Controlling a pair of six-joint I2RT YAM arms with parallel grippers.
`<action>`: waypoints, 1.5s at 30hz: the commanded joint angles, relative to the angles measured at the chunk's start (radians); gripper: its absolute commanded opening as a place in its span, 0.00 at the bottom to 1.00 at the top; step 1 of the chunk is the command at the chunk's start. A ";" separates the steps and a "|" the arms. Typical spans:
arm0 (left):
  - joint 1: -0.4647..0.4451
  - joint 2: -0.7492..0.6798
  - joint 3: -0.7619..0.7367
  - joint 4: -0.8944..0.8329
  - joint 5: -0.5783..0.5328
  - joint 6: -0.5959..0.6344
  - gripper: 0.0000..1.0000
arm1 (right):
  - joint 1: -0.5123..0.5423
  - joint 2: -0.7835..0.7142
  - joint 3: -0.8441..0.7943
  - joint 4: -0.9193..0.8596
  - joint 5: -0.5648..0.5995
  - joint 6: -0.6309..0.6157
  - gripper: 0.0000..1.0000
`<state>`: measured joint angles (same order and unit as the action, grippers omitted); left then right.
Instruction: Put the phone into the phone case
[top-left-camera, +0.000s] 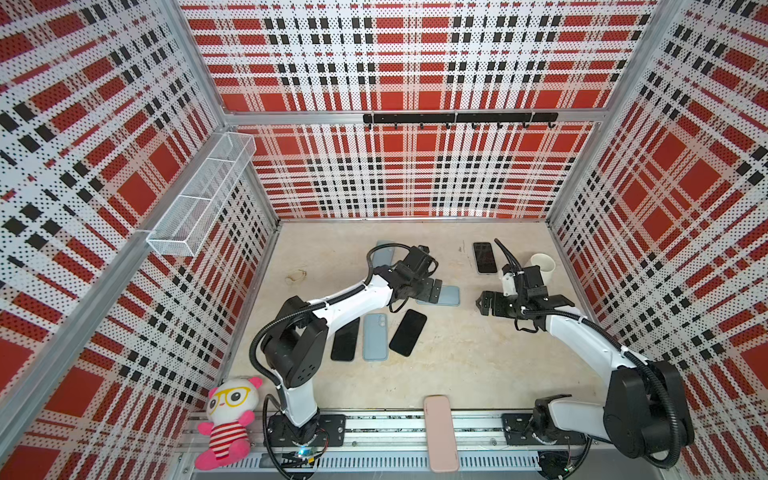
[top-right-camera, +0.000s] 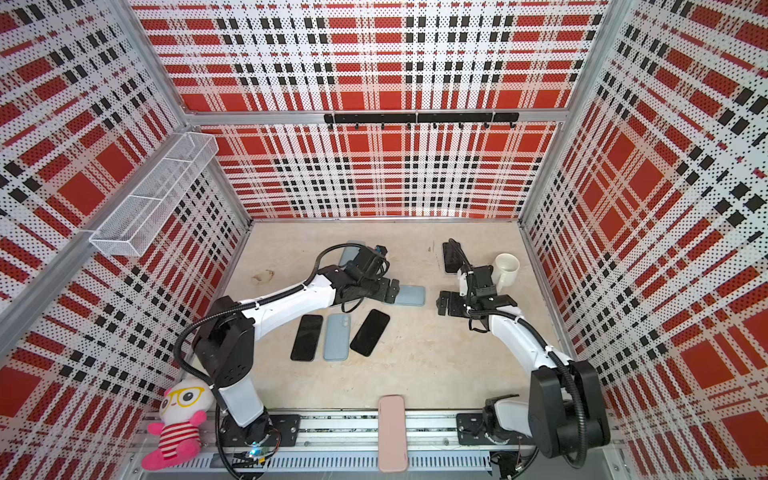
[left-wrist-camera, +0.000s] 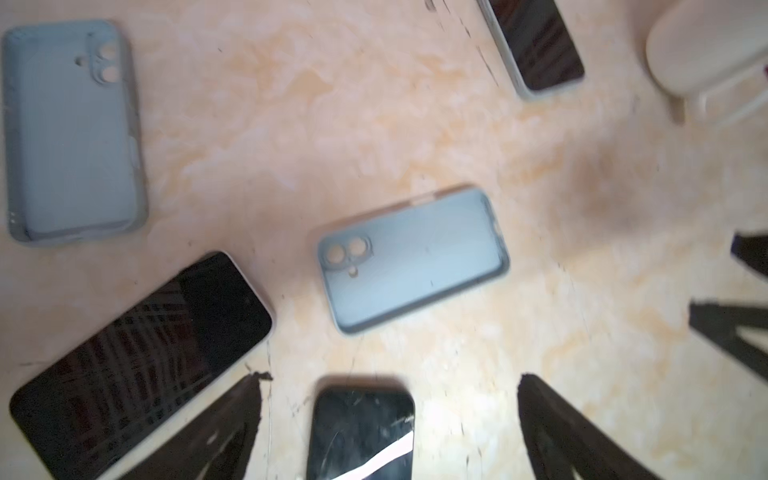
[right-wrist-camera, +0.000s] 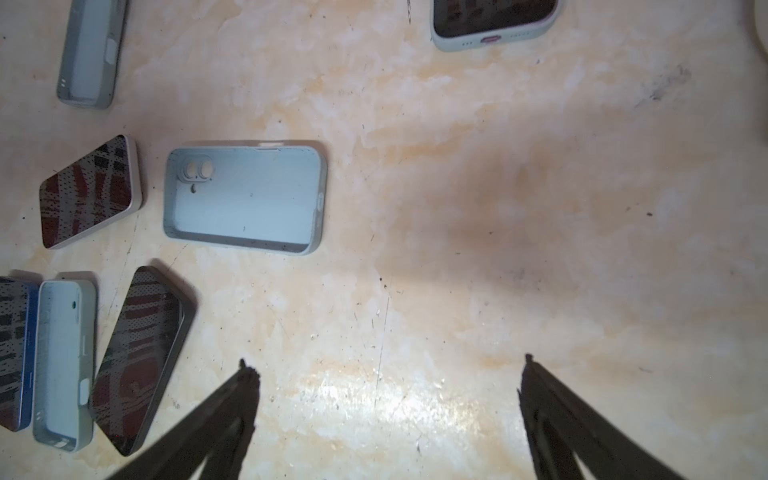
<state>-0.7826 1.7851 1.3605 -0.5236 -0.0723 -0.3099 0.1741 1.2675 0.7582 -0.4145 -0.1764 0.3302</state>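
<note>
left end effector (top-left-camera: 435, 291) and right end effector (right-wrist-camera: 386, 361) spread apart; phone case (right-wrist-camera: 245, 199) hollow side up

Red plaid walls (top-left-camera: 415, 62), beige marbled floor (top-left-camera: 457, 365)

No text, label or number is readable anywhere.

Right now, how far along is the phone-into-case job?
Done: one cased phone lies near the white mug. In hand: nothing; left gripper and right gripper are both open, the left above a bare phone beside an empty blue case. Left: seating that phone in it.
</note>
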 joint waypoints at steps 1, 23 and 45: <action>-0.043 -0.022 -0.047 -0.149 0.022 0.096 0.98 | -0.003 -0.111 -0.036 0.124 -0.043 -0.017 1.00; -0.041 0.123 -0.107 -0.208 0.052 0.036 0.98 | -0.004 -0.083 -0.027 -0.015 -0.002 0.005 1.00; -0.023 0.168 -0.021 -0.283 0.083 0.009 0.68 | -0.004 -0.083 -0.046 0.001 -0.006 -0.005 1.00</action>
<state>-0.8101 1.9518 1.3117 -0.7780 -0.0254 -0.2916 0.1741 1.1934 0.7147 -0.4210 -0.1761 0.3302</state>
